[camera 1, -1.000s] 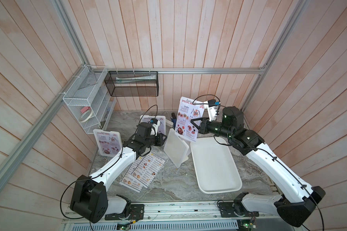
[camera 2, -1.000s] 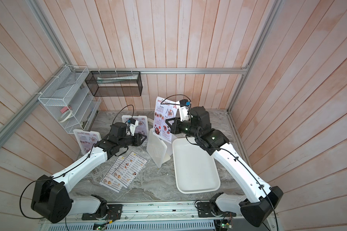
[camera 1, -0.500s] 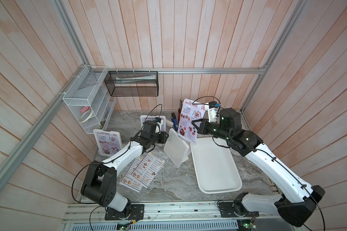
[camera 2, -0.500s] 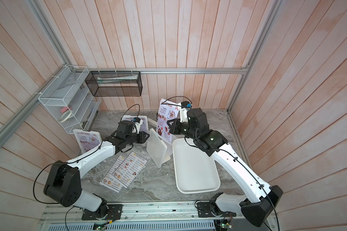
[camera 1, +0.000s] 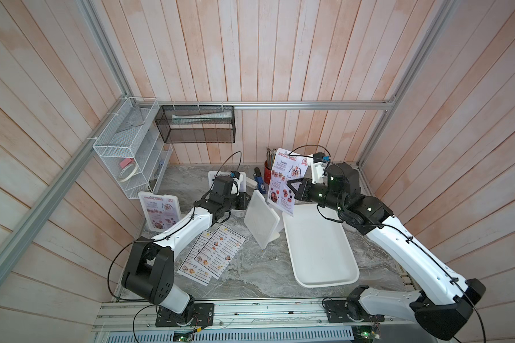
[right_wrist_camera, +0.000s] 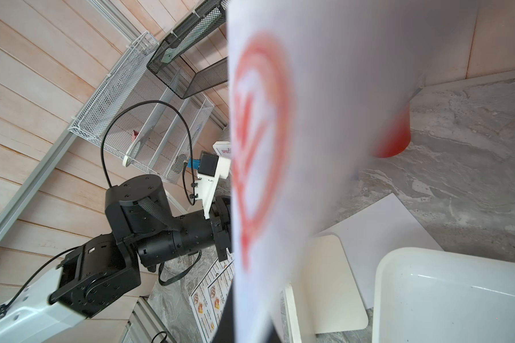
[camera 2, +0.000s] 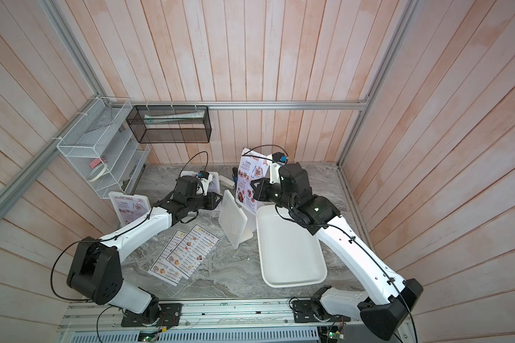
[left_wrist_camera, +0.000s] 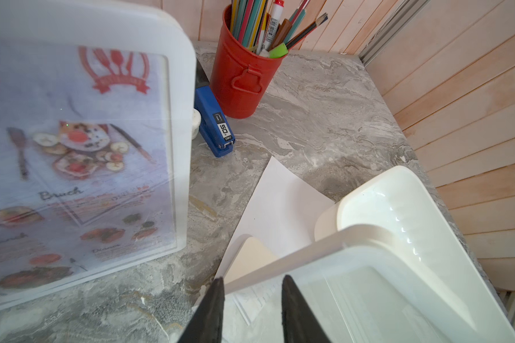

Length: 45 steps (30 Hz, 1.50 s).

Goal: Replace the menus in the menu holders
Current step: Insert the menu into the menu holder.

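Observation:
An empty white menu holder (camera 1: 260, 222) stands tilted mid-table, beside the tray. My left gripper (left_wrist_camera: 252, 285) is open at its top corner, with the frame edge (left_wrist_camera: 354, 237) running between the fingers. My right gripper (camera 1: 290, 185) is shut on a pinkish SPECIAL MENU sheet (camera 1: 283, 184), held upright just behind that holder. The sheet crosses the middle of the right wrist view as a blur (right_wrist_camera: 280, 148). Two DIM SUM INN menus (camera 1: 217, 252) lie flat at the front left. Two more holders with SPECIAL MENU sheets stand at the left (camera 1: 160, 210) and at the back (left_wrist_camera: 182, 148).
A big shallow white tray (camera 1: 318, 255) lies right of the empty holder. A red pen cup (left_wrist_camera: 244, 77) and a blue stapler (left_wrist_camera: 214, 124) stand at the back. A blank white sheet (left_wrist_camera: 280, 208) lies under the holder's foot. A wire shelf (camera 1: 131, 160) and a black mesh basket (camera 1: 197, 124) hang on the walls.
My left arm has reached forward and to the right, bringing its gripper up to the empty holder's top corner. The right gripper has brought its sheet slightly lower.

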Each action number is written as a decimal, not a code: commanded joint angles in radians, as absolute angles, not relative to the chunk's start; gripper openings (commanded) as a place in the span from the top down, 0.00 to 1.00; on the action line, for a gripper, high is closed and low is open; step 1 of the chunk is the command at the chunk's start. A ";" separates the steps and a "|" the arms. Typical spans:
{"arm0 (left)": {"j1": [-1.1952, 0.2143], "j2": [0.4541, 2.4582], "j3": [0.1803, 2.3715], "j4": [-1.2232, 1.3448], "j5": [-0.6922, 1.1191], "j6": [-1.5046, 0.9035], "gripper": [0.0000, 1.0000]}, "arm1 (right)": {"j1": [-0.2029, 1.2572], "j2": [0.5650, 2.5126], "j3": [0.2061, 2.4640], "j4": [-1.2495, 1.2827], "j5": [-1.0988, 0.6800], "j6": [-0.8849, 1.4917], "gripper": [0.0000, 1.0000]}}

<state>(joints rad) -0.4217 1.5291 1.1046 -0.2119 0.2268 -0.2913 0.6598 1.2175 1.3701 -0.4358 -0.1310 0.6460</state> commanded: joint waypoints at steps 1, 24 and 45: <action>-0.428 1.471 1.112 -0.258 0.188 -0.278 0.65 | 0.666 1.187 1.346 -0.462 -0.115 0.655 1.00; -0.442 1.397 1.140 -0.335 0.133 -0.266 0.64 | 0.664 1.180 1.317 -0.451 -0.165 0.641 1.00; -0.455 1.395 1.150 -0.344 0.128 -0.247 0.65 | 0.606 1.172 1.287 -0.436 -0.253 0.615 1.00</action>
